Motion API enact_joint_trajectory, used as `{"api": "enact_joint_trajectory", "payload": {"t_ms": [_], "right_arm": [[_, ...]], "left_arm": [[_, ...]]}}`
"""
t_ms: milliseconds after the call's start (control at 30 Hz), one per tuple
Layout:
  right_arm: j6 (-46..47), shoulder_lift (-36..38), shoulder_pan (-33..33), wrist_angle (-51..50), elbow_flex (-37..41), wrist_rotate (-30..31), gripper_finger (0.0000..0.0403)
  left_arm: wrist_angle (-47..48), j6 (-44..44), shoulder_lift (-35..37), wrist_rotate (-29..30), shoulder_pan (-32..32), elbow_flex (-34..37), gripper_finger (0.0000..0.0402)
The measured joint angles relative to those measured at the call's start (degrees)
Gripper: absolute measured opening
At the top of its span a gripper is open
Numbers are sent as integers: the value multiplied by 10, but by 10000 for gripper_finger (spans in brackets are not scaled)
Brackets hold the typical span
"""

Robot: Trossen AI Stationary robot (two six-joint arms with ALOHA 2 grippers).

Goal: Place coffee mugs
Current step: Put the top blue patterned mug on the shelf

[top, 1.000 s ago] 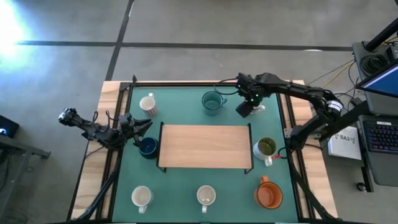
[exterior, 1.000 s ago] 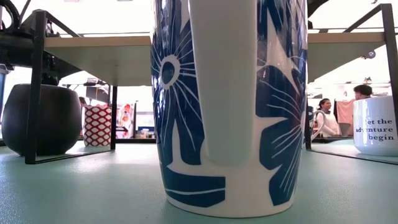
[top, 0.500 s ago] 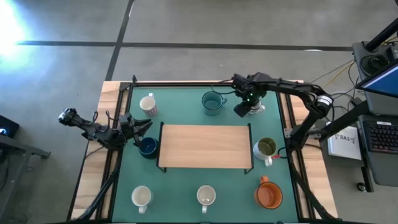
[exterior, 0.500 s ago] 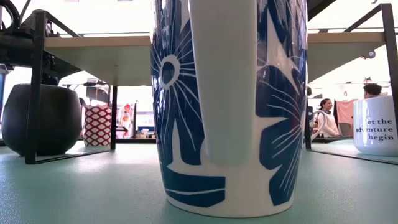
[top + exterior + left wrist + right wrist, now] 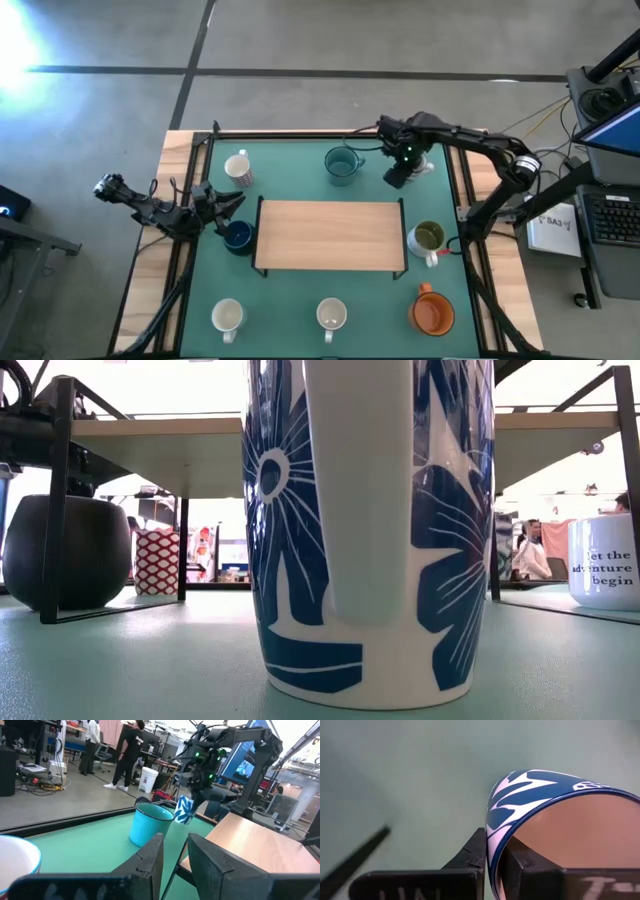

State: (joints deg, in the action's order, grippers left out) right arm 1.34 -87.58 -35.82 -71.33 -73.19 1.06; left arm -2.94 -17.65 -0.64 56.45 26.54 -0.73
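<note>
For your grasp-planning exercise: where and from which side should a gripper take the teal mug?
Grip the teal mug by its rim wall from above, one finger inside: it stands upright, mouth open. Avoid its handle, which points toward the right gripper.

Right arm reached from the right side across the far edge of the desk (image 5: 300,312), elbow bent, its gripper (image 5: 403,168) at the far right part of the mat and pinched on the rim of a blue-and-white mug (image 5: 555,815), one finger inside the wall and one outside. Left arm lay low along the left edge of the desk, its gripper (image 5: 222,205) pointing inward with the fingers (image 5: 150,862) slightly apart, holding nothing.
</note>
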Motion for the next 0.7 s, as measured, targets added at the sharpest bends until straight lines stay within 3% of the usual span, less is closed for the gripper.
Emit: {"api": "enact_joint_trajectory", "payload": {"t_ms": [400,700], "right_arm": [[-143,32,51,-113,-166,0,15],[-199,32,171,-126,-242,-1,14]], "left_arm": [[0,0,0,0,0,0,72],[0,0,0,0,0,0,72]]}}
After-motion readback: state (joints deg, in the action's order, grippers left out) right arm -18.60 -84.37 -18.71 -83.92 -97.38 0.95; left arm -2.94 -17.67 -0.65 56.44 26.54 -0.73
